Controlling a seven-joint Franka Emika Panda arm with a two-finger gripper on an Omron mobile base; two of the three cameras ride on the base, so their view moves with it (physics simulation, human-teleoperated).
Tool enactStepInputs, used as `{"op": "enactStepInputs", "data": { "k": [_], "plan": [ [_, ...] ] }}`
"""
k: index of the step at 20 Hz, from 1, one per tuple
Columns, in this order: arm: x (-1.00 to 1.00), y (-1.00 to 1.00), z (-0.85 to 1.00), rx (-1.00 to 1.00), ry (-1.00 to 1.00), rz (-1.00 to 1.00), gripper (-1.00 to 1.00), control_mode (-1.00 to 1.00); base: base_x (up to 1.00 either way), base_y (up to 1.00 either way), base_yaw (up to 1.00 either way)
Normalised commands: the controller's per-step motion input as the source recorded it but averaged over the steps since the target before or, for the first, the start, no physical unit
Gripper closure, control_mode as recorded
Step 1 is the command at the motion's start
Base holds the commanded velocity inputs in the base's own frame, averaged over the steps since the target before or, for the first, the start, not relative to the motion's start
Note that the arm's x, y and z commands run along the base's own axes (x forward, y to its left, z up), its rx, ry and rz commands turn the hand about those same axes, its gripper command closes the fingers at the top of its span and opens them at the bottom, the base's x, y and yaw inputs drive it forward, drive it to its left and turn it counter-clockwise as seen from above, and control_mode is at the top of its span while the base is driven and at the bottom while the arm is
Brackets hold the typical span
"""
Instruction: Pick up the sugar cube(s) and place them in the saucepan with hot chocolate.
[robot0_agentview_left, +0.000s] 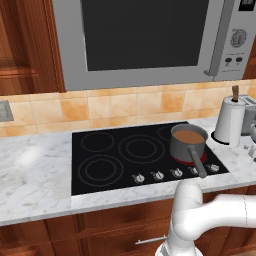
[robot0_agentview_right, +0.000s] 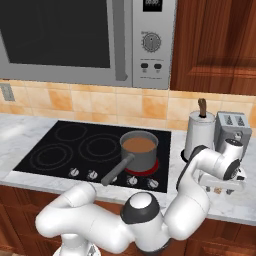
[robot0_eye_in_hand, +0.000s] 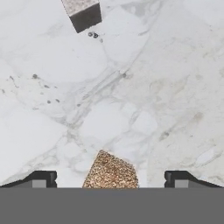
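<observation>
Brown and grainy, one sugar cube (robot0_eye_in_hand: 111, 172) sits right between my finger tips (robot0_eye_in_hand: 41, 179) in the hand view, low against the marble counter (robot0_eye_in_hand: 166, 87) — the fingers are spread wide on either side of it, released, holding nothing. A second cube (robot0_eye_in_hand: 82, 13), pale on top and dark on its side, lies further off on the same marble. From the right base view my gripper (robot0_agentview_right: 220, 187) hangs over the counter's right end, in front of the toaster (robot0_agentview_right: 231, 131) and the paper-towel roll (robot0_agentview_right: 199, 134). I judge I'm on the first pick: next comes squeezing onto the cube squarely, then lifting toward the saucepan (robot0_agentview_right: 139, 149) on the hob's front right ring — its handle points at me.
</observation>
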Motion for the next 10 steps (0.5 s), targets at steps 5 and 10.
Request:
{"op": "enactStepInputs", "data": {
  "k": [5, 10],
  "plan": [
    [0.0, 0.07, -0.35, 0.0, 0.0, -0.01, 1.0, -1.0, 0.0, 0.0, 0.0],
    [0.0, 0.01, -0.3, 0.0, 0.0, 0.0, 1.0, -1.0, 0.0, 0.0, 0.0]
  ]
}}
